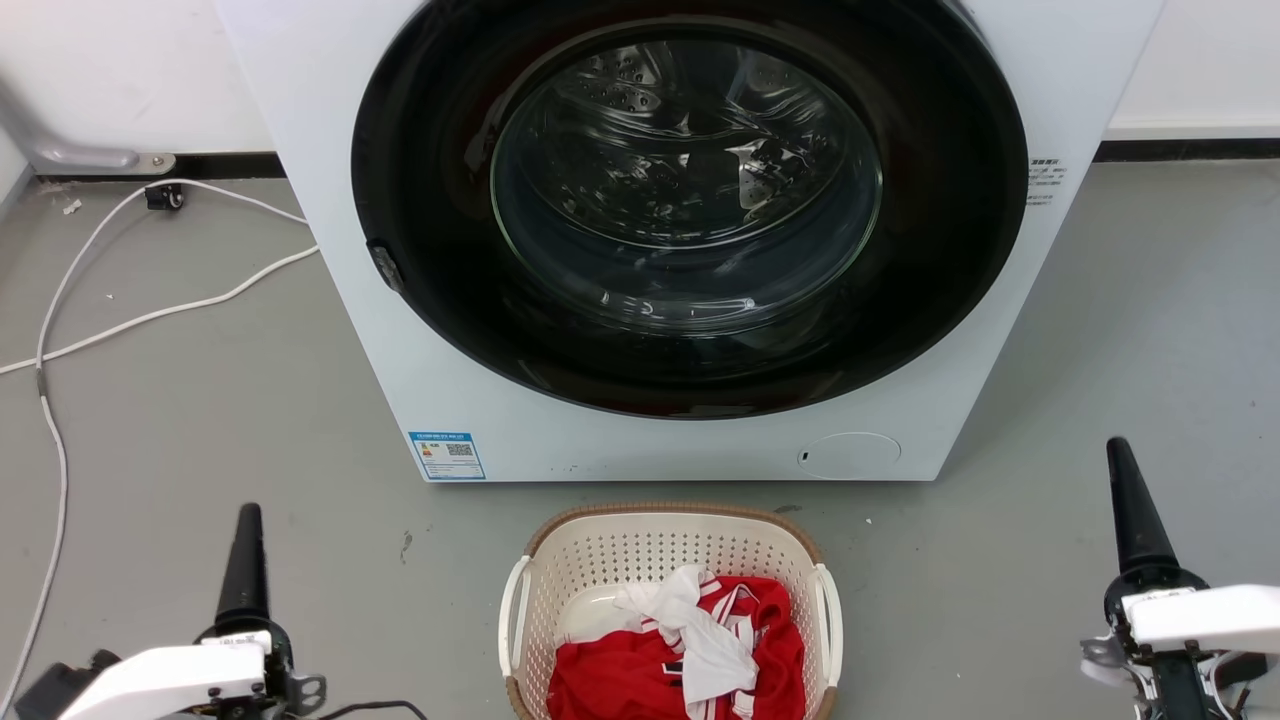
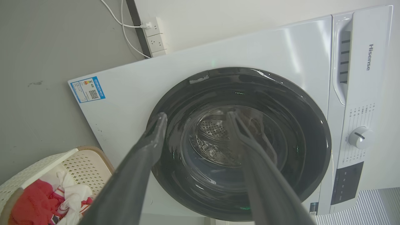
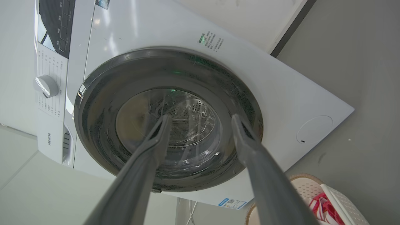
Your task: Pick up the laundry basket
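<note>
Left end effector is nearest, its two long fingers spread wide and holding nothing, well apart from the laundry basket. The basket stands on the grey floor, just in front of the washing machine and between both arms, with red clothes and a white cloth inside. The right end effector is also wide and empty, well to the basket's right. I think the main risk is an uneven grasp: if one side catches its white handle and the other misses, the basket tilts and the clothes spill. A finger may also push the light basket, so that it slides against the machine.
</note>
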You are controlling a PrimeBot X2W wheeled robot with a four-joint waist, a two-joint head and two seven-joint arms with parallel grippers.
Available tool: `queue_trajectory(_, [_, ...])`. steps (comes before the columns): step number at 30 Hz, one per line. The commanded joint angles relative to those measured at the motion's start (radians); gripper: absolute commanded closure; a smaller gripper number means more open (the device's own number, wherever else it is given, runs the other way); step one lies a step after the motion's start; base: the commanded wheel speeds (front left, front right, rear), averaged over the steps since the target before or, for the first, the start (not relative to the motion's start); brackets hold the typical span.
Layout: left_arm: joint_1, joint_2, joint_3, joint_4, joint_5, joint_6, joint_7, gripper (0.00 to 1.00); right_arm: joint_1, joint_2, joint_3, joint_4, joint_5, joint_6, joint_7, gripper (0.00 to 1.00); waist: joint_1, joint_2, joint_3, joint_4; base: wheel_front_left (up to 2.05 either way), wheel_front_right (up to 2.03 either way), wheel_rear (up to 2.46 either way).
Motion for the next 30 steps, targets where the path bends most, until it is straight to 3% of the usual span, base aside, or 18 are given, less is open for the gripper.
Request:
queue_trajectory(1, [-0.016, 0.004, 0.017, -0.032, 0.046, -0.002, -0.009, 0.00, -0.026, -0.003, 0.002, -0.041, -0.065, 0.000, -0.013, 0.00, 0.0000, 0.0000, 0.002, 0.000, 0.00, 0.00, 0.00])
queue_trajectory(9, [-0.001, 0.004, -0.015, -0.161, 0.288, 0.040, -0.037, 0.00, -0.023, -0.003, 0.038, -0.132, -0.316, 0.000, -0.041, 0.00, 0.0000, 0.0000, 0.011, -0.001, 0.00, 0.00, 0.00])
queue_trajectory(13, [0.018, 0.004, -0.097, -0.234, 0.471, 0.090, -0.051, 0.00, -0.018, -0.003, 0.061, -0.162, -0.414, 0.000, -0.054, 0.00, 0.0000, 0.0000, 0.015, -0.002, 0.00, 0.00, 0.00])
queue_trajectory(17, [0.028, 0.004, -0.172, -0.273, 0.573, 0.142, -0.064, 0.00, -0.007, -0.002, 0.096, -0.182, -0.516, 0.000, -0.067, 0.00, 0.0000, 0.0000, 0.016, -0.003, 0.00, 0.00, 0.00])
queue_trajectory(26, [0.048, 0.008, -0.258, -0.308, 0.743, 0.095, -0.091, 0.00, 0.014, -0.002, 0.135, -0.186, -0.694, 0.000, -0.094, 0.00, 0.0000, 0.0000, 0.015, -0.007, 0.00, 0.00, 0.00])
queue_trajectory(30, [0.053, 0.028, -0.292, -0.321, 0.818, 0.098, -0.102, 0.00, 0.021, -0.002, 0.126, -0.187, -0.741, 0.000, -0.106, 0.00, 0.0000, 0.0000, 0.016, -0.009, 0.00, 0.00, 0.00])
